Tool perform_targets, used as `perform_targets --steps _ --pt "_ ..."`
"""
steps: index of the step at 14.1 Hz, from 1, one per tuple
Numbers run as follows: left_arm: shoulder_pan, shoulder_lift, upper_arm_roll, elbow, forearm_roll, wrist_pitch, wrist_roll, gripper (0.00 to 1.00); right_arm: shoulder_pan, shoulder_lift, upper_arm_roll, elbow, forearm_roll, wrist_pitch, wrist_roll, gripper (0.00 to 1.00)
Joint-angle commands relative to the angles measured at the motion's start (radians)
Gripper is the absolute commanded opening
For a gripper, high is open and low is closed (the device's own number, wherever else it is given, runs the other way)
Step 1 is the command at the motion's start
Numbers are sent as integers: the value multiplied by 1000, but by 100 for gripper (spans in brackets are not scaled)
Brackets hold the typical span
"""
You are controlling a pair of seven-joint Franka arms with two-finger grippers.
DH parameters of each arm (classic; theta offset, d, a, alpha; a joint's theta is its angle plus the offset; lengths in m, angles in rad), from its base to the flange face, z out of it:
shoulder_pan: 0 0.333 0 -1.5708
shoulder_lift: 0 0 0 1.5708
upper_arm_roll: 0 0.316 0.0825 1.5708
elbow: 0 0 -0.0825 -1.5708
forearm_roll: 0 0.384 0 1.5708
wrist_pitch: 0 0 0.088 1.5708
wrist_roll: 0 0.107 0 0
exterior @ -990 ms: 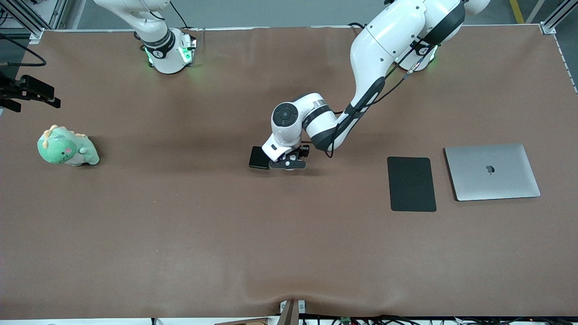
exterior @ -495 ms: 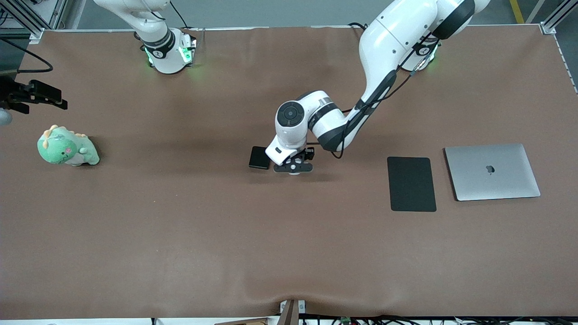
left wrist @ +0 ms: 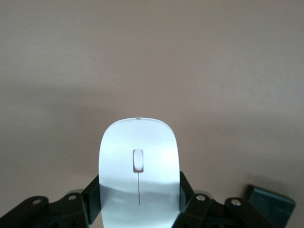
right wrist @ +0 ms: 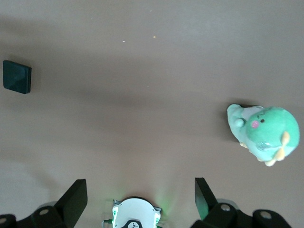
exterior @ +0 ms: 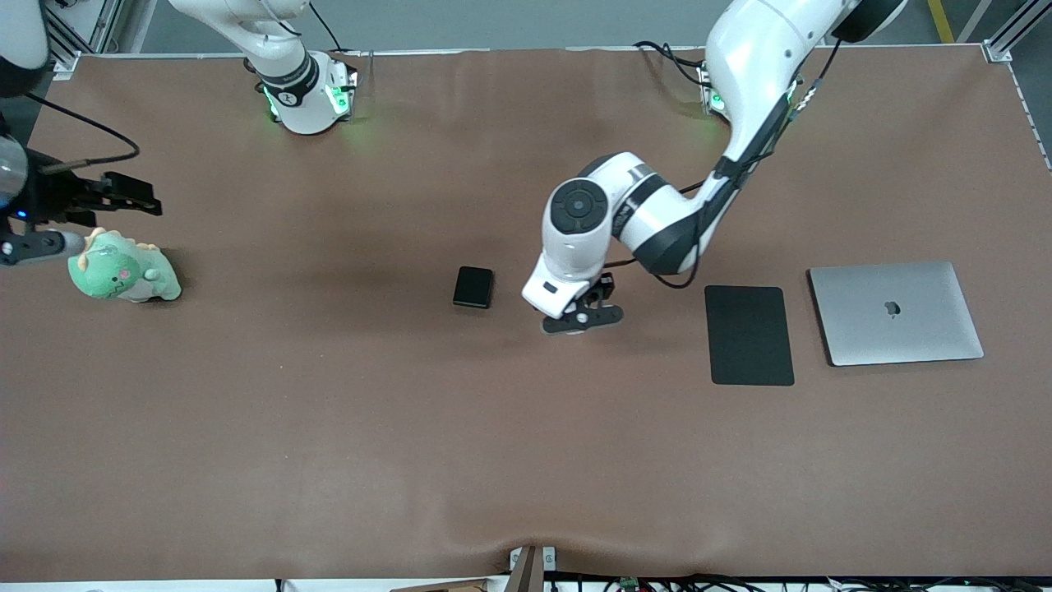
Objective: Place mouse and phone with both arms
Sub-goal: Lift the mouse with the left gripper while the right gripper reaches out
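My left gripper is shut on the white mouse and holds it by its sides well above the bare table, between the phone and the black mat. The front view hides the mouse under the hand. The phone, a small black slab, lies flat on the table; it also shows in the left wrist view and the right wrist view. My right gripper is open and empty, high over the right arm's end of the table, with its fingers spread wide.
A green plush dinosaur sits below the right gripper; it also shows in the right wrist view. A closed silver laptop lies beside the mat toward the left arm's end. The right arm's base shows between its fingers.
My left gripper has moved with the mouse away from the phone toward the black mat, uncovering the phone. My right gripper has come farther in over the table by the dinosaur.
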Motion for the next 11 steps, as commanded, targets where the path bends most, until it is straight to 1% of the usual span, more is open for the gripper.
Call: perform_targets --steps 1,4,8,11 --pt "76 -47 -10 -24 -25 -44 44 0 30 41 -3 10 37 31 18 100" --pt "169 -82 -22 -27 -45 -79 89 0 70 80 -3 7 54 72 108 100" --pt "264 -107 -22 -33 -45 -185 178 0 79 97 -3 -22 112 118 111 100" --pt "341 -135 -22 -65 -42 -193 303 0 96 111 -3 -56 121 178 127 100"
